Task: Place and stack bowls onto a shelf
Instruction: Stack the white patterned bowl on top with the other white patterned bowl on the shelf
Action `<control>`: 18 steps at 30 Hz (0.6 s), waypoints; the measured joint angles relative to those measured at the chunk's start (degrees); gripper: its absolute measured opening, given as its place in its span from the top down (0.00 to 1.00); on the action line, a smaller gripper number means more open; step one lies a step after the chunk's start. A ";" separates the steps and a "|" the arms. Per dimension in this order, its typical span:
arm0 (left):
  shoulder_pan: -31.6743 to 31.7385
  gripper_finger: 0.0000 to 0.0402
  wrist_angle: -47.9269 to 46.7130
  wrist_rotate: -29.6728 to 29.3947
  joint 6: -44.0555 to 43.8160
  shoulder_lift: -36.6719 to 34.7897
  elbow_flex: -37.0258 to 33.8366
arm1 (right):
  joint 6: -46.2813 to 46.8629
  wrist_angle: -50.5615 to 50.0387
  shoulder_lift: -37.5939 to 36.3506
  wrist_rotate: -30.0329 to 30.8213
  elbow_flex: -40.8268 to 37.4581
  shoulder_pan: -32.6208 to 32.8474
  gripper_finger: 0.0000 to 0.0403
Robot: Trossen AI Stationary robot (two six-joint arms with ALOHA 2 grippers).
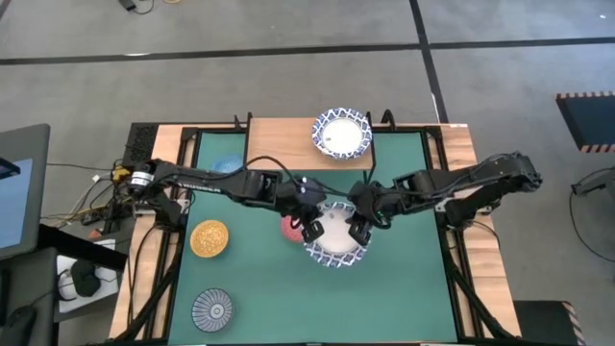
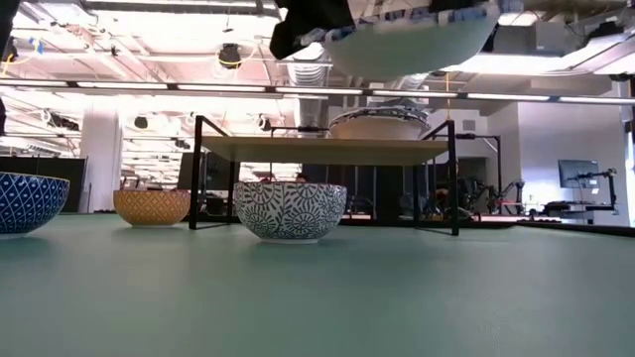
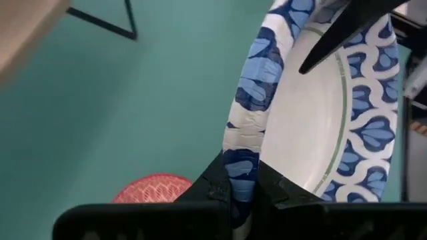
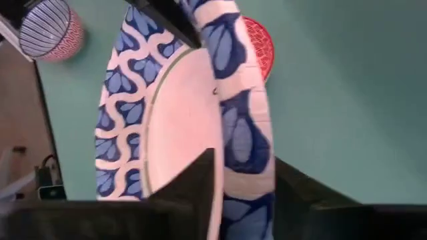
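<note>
My left gripper is shut and my right gripper is closing on one large white bowl with a blue patterned rim (image 1: pixel 336 240), lifted above the green mat in front of the shelf; the low view shows this bowl (image 2: pixel 412 40) high up. My left gripper (image 1: pixel 312 231) is at its left rim, my right gripper (image 1: pixel 358 233) at its right rim. The light-wood shelf (image 1: pixel 283 135) stands at the far edge on black legs and carries another large bowl (image 1: pixel 341 133). A red bowl (image 1: pixel 290 229) sits on the mat under the left arm. My left gripper (image 3: pixel 241 190) pinches the bowl's left rim (image 3: pixel 241 153), one finger inside the bowl and one outside. The fingers point down at it from above. The bowl hangs clear of the mat. My right gripper (image 4: pixel 243 193) is closing on the opposite, right rim (image 4: pixel 243 150), one finger (image 4: pixel 203 180) on the white inside and one on the outer wall. It comes from above, slanting from the right. The bowl is off the table.
On the mat's left side rest a golden yellow bowl (image 1: pixel 209 238), a grey striped bowl (image 1: pixel 211 308) near the front edge and a light blue bowl (image 1: pixel 228 165) by the shelf's left leg. Bare wood shows on the shelf to the left of its bowl.
</note>
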 joint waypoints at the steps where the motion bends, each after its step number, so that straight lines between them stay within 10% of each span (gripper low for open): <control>1: 0.21 0.98 -0.15 -0.52 -0.01 0.02 0.25 | -0.19 -0.37 -0.17 0.14 0.00 -0.69 0.73; 5: 1.08 0.89 -0.19 -2.06 -0.11 -0.24 0.57 | -2.56 -1.22 -0.80 -0.04 -0.02 -5.18 0.94; 18: 2.31 0.53 -16.52 -13.65 -5.60 -5.21 0.51 | -10.38 10.65 -6.12 -10.53 0.03 -38.87 0.95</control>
